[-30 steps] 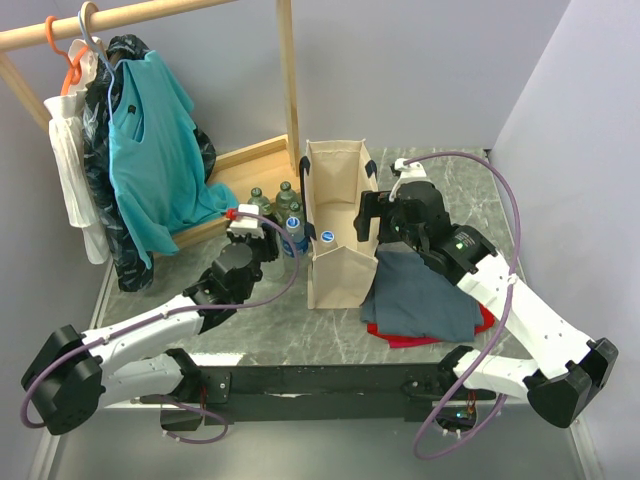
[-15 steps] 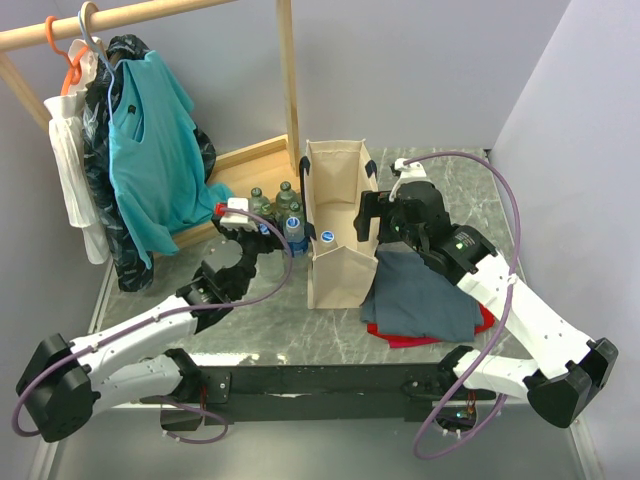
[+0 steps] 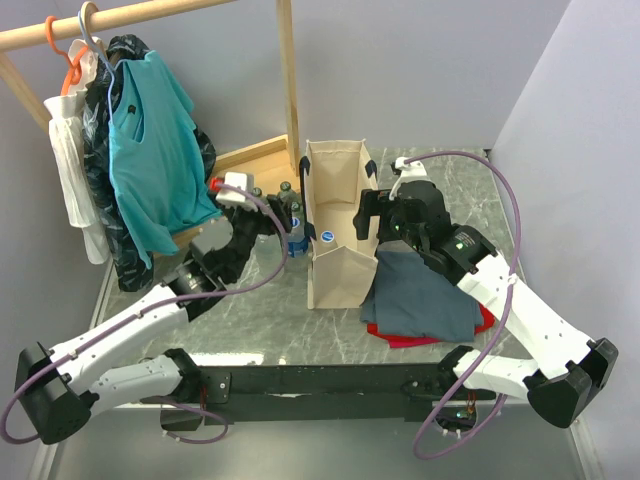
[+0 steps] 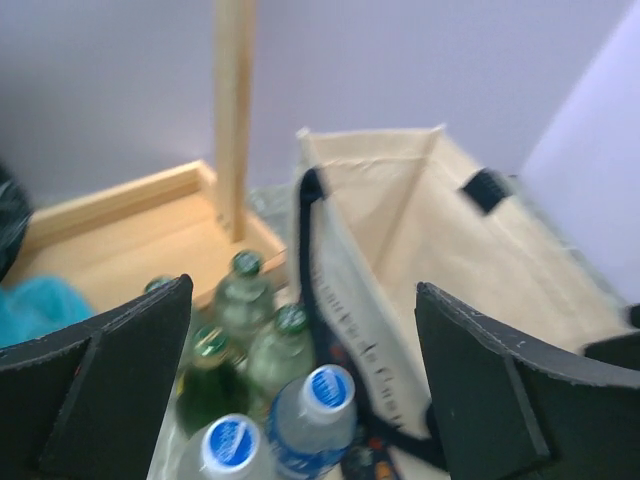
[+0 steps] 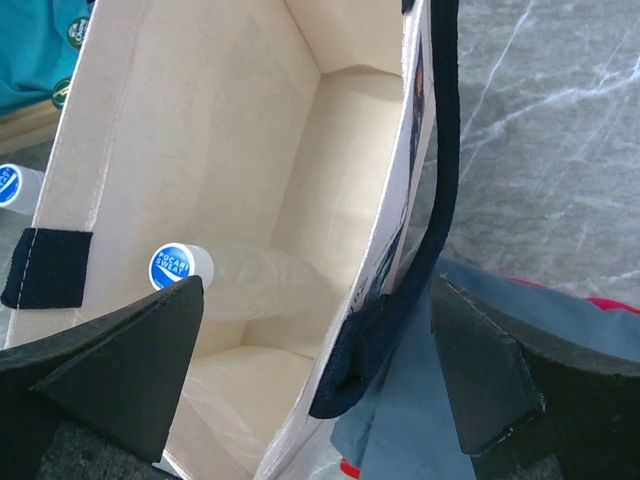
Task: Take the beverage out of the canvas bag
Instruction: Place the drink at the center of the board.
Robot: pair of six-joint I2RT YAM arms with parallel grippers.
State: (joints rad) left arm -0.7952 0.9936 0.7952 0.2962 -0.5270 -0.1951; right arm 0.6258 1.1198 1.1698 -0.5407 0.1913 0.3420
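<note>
Grey-blue cloth (image 3: 425, 295), folded over a red fabric (image 3: 400, 341), lies nearest on the marbled table (image 3: 290, 320), touching the right foot of the canvas bag (image 3: 340, 275). Bag upright, mouth open, navy handles slack on both sides. Right gripper (image 5: 318, 285) hangs over the bag's right wall, jaws spread wide with wall and handle running between them. It pinches nothing; whether a finger brushes the canvas I cannot tell. Inside: one clear bottle (image 5: 240, 282) with a blue cap, leaning against the left wall, cap uppermost. This is the beverage to fetch. The near part of the bag floor is hidden behind a finger, so a second item there can't be ruled out. Left gripper (image 4: 302, 290) sits outside, left of the bag, jaws fully apart and empty, above a cluster of bottles (image 4: 270, 380) standing just beside the bag: two blue-capped clear ones, green ones behind. Judgement: the step in hand is the reach in. Come down through the open mouth clear of the handles, set the jaws across the neck just under the cap, close firmly, then lift straight up past the rim. The bag is taller than the bottle, and its soft walls may drag or tip; the other arm could steady the rim. Farthest back: wooden rack base (image 3: 250, 160), teal shirt (image 3: 150, 150) hanging.
</note>
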